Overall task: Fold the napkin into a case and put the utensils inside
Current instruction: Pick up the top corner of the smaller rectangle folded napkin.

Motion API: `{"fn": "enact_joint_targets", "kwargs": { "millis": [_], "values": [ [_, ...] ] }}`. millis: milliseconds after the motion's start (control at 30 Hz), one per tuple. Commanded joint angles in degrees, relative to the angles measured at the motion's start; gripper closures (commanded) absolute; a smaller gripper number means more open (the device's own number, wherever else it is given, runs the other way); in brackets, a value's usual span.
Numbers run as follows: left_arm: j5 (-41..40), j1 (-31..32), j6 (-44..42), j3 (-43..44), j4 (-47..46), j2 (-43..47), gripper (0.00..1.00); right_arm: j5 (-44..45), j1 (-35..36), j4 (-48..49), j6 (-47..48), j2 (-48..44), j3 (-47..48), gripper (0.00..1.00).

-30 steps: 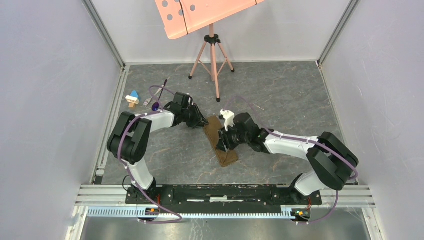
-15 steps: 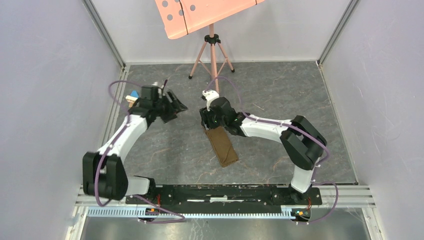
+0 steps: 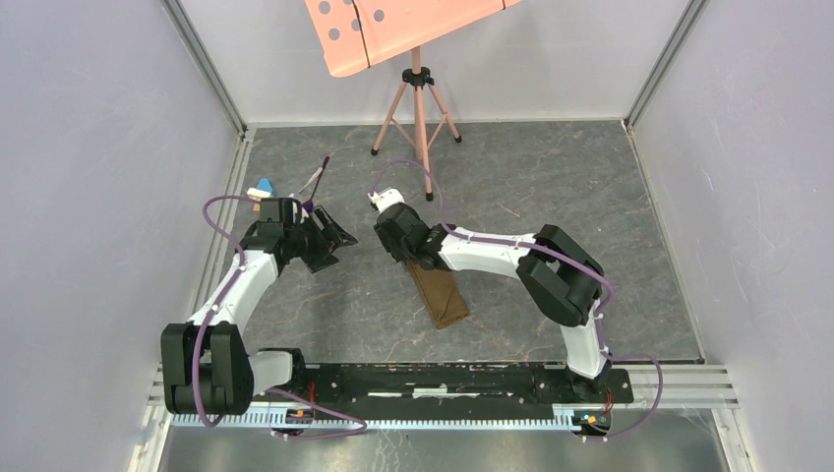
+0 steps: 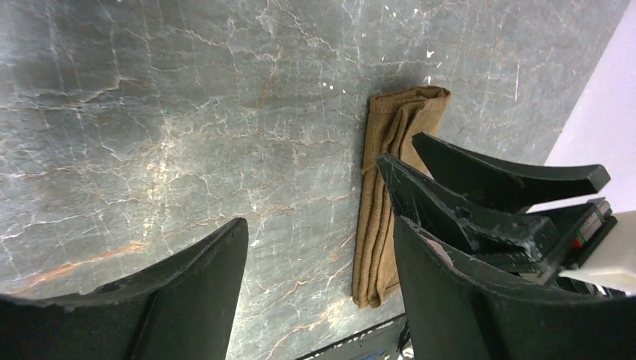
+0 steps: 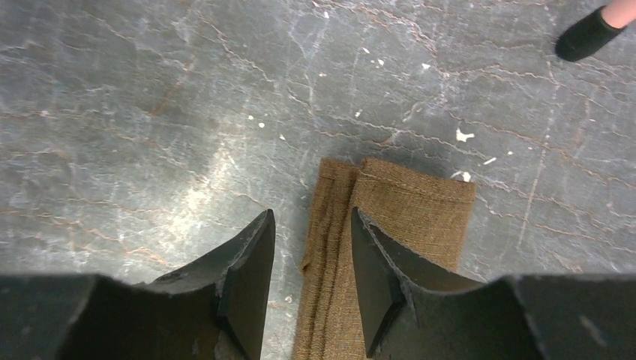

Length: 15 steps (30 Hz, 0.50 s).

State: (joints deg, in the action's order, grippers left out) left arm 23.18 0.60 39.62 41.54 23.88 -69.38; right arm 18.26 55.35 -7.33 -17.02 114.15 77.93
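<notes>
The case (image 3: pixel 440 295) lies on the grey floor as a narrow olive-brown layered rectangle. My right gripper (image 3: pixel 415 258) is open at its far end. In the right wrist view the jaws (image 5: pixel 311 255) straddle the left folded edge of the case (image 5: pixel 420 206), one finger over the cloth and one over the floor. My left gripper (image 3: pixel 334 246) is open and empty, left of the case. The left wrist view shows its jaws (image 4: pixel 319 240) over bare floor, with the case (image 4: pixel 390 172) and the right gripper's fingers (image 4: pixel 487 180) beyond. The fork (image 3: pixel 315 181) and purple spoon (image 3: pixel 308 207) lie at the far left.
A small blue, white and tan toy block (image 3: pixel 262 189) sits by the left wall near the utensils. A pink tripod stand (image 3: pixel 420 108) with a pink tray stands at the back middle; one of its feet shows in the right wrist view (image 5: pixel 589 34). Walls close in both sides.
The right gripper has moved along the case to its far end. The left gripper swung away from the case toward the utensils, then came back a little nearer.
</notes>
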Motion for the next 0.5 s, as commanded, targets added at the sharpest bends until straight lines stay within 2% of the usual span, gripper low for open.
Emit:
{"fn": "enact_joint_targets", "kwargs": {
  "millis": [0, 167, 467],
  "values": [
    [3.62, 0.1, -2.2, -0.43, -2.47, 2.38, 0.22, 5.93, 0.96, -2.78, 1.54, 1.53, 3.88, 0.53],
    [3.8, 0.1, -2.83, -0.53, -2.29, 2.9, 0.22, 6.9, 1.08, -3.62, 2.29, 2.94, 5.29, 0.58],
    [4.4, 0.1, -3.07, -0.85, -3.03, 2.59, 0.22, 9.41, 1.75, -4.27, 3.06, 4.53, 6.09, 0.59]
  ]
}}
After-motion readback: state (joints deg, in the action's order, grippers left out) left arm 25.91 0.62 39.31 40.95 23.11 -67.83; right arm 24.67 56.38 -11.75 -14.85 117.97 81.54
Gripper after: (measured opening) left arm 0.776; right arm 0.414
